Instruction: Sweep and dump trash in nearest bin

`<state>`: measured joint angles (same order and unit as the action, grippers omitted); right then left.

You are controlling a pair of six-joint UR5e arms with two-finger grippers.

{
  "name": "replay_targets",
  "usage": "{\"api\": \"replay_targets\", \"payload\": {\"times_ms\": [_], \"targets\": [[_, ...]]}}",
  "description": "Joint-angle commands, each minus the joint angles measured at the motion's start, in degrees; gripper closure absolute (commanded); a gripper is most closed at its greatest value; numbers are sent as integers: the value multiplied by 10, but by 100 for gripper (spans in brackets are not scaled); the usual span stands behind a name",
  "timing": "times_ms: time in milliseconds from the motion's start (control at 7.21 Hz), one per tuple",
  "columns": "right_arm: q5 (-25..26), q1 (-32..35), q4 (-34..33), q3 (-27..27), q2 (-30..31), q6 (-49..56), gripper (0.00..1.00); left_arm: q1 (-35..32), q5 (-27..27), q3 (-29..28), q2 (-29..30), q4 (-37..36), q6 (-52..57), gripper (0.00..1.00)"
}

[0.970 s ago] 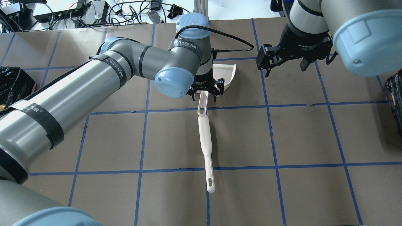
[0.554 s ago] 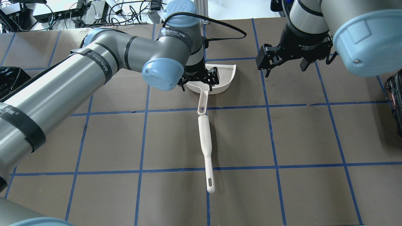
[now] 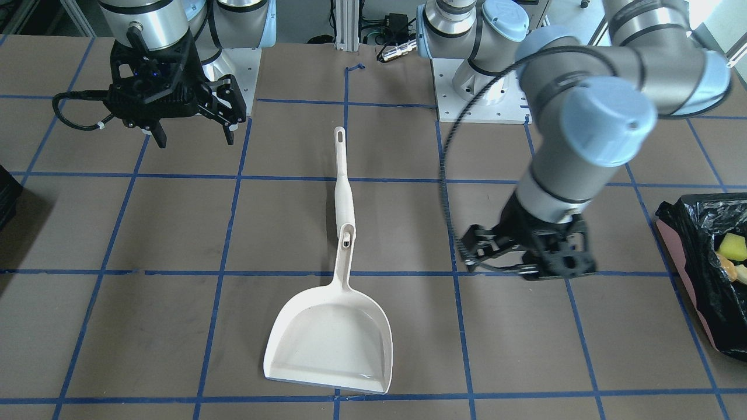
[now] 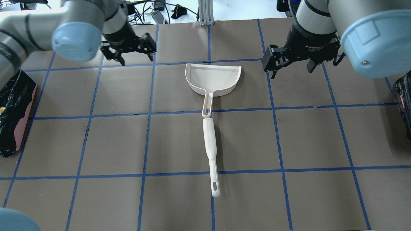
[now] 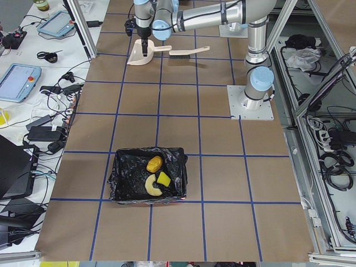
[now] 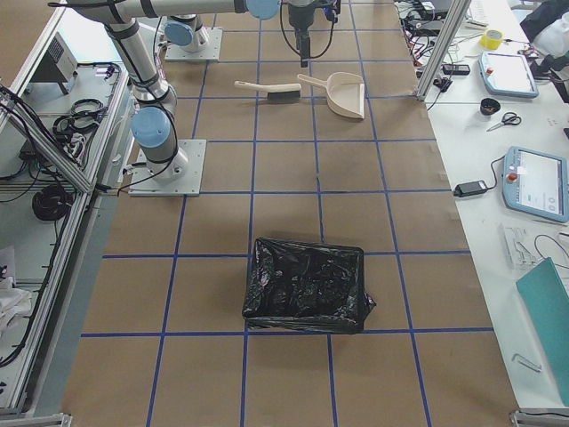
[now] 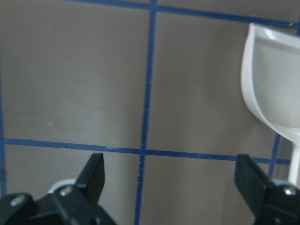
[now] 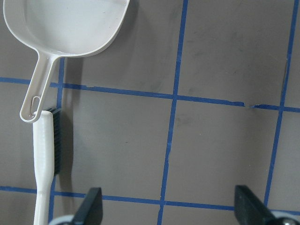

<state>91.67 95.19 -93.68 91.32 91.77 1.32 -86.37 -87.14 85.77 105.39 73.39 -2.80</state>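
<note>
The white dustpan (image 4: 213,78) lies flat at the table's far middle, with nothing visible in it (image 3: 330,338). The white brush (image 4: 210,141) lies in line in front of its handle, bristle end touching the handle tip. My left gripper (image 4: 136,59) is open and empty, off to the left of the dustpan; its wrist view shows the pan's edge (image 7: 276,84) at the right. My right gripper (image 4: 291,71) is open and empty, to the right of the pan. The pinkish-sided bin (image 4: 16,109) with a black bag stands at the left edge and holds yellow scraps (image 5: 156,164).
A second black-bagged bin (image 6: 307,285) stands at the table's right end, partly visible in the overhead view (image 4: 404,102). Blue tape lines grid the brown table. Cables and electronics (image 4: 80,12) lie beyond the far edge.
My left gripper has left the dustpan handle and swung left and toward the far edge. The dustpan now lies flat and uncovered. The brush and right arm have not moved.
</note>
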Motion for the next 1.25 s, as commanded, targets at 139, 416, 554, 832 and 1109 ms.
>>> {"api": "replay_targets", "payload": {"times_ms": [139,416,554,832,1109], "targets": [[0,0,1,0,-1,0,0,95,-69,-31,-104,151,115,0],[0,0,1,0,0,0,0,82,-22,3,-124,149,51,0],[0,0,0,0,0,0,0,38,-29,10,-131,145,-3,0],[-1,0,-13,0,0,-2,0,-28,-37,18,-130,141,-12,0],[-12,0,-27,-2,1,-7,0,-32,-36,21,-132,132,-1,0]]}}
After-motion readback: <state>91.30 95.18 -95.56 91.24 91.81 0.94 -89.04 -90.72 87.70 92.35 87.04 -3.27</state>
